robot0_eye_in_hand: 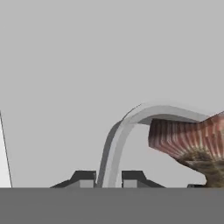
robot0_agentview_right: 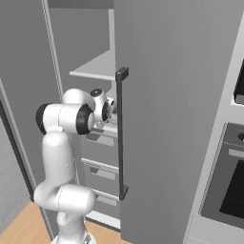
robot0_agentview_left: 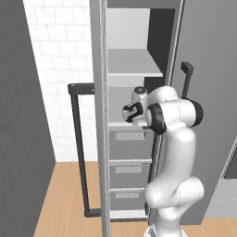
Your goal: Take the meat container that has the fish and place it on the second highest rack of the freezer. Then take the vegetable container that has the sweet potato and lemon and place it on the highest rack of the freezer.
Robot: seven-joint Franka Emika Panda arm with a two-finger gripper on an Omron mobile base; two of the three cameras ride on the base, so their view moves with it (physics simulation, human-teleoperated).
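The claw (robot0_eye_in_hand: 108, 177) is seen inside the freezer (robot0_agentview_left: 134, 139), level with the second highest rack (robot0_agentview_left: 121, 124). The container's pale rim (robot0_eye_in_hand: 120, 135) sits between the two fingertips (robot0_eye_in_hand: 84, 176), narrowly spread; whether it is gripped cannot be told. The fish (robot0_eye_in_hand: 192, 146) lies just right of the claw.

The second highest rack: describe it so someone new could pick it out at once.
Find the freezer, the tall narrow grey compartment with its door swung open. Inside it are two flat white shelves above a stack of grey drawers. The second highest rack is the lower shelf, directly above the top drawer at the arm's hand height, not the highest rack.
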